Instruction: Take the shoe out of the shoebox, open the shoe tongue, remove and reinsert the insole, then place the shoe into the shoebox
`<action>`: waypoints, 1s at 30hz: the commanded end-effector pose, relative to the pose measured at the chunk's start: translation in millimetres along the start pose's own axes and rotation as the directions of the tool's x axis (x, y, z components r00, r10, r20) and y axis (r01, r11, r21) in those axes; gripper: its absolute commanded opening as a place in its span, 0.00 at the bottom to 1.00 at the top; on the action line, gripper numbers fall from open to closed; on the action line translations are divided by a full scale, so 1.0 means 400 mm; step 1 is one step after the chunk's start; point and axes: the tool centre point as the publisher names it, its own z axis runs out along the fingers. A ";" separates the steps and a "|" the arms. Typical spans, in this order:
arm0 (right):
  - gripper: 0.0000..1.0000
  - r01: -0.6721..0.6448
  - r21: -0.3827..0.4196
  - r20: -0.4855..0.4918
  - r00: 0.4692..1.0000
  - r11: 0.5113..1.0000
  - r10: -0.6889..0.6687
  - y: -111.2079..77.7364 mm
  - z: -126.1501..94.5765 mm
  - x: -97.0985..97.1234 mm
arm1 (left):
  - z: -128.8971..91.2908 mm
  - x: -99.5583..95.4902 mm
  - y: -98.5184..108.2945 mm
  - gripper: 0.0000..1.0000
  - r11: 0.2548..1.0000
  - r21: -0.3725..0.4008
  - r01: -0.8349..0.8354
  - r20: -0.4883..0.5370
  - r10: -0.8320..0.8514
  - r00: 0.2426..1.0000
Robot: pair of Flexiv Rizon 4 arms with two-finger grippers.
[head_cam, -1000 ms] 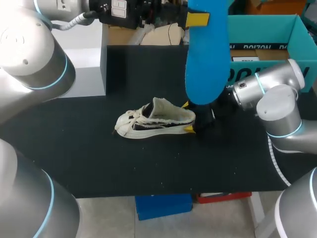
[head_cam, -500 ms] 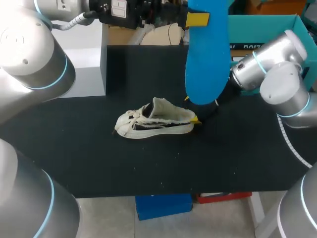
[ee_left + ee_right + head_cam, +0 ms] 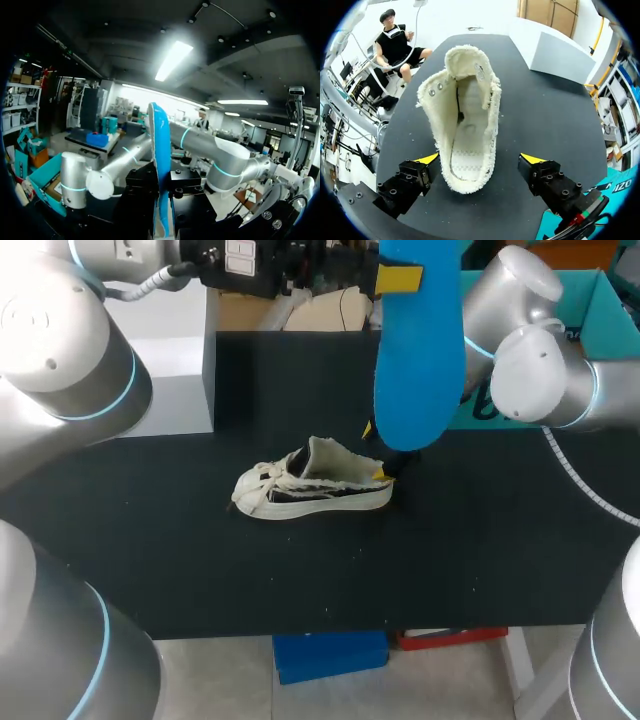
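A cream canvas shoe [image 3: 310,485] stands upright on the black table [image 3: 200,560], toe to the left. High above its heel hangs a blue insole [image 3: 418,350], upright, with my left gripper [image 3: 402,276] shut on its upper end. The left wrist view shows the insole [image 3: 160,165] edge-on in that gripper [image 3: 163,210]. My right gripper [image 3: 376,454] stands open at the shoe's heel. In the right wrist view the heel of the shoe [image 3: 465,130] lies between the two spread fingers of the right gripper [image 3: 480,160], untouched by them. No insole shows inside the shoe. The teal shoebox [image 3: 612,315] stands at the back right.
A white box [image 3: 170,370] stands at the back left, also seen as a white box [image 3: 555,50] beyond the shoe's toe. Crumpled brown paper [image 3: 320,310] lies behind the table's far edge. A corner of the teal shoebox [image 3: 565,220] sits beside the right finger.
My right arm has swung up and back, and its gripper has risen a little at the heel. The left arm and the insole have stayed still.
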 end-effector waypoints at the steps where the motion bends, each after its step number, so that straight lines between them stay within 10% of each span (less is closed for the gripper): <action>1: 1.00 -0.003 0.201 -0.007 1.000 0.980 0.005 0.011 0.003 0.012 | 0.004 -0.001 0.002 0.00 1.000 0.002 -0.001 0.001 0.001 1.000; 30: 1.00 -0.012 0.353 0.026 1.000 0.935 0.003 0.053 0.055 0.050 | 0.004 -0.001 0.002 0.00 1.000 0.002 -0.001 0.001 0.001 1.000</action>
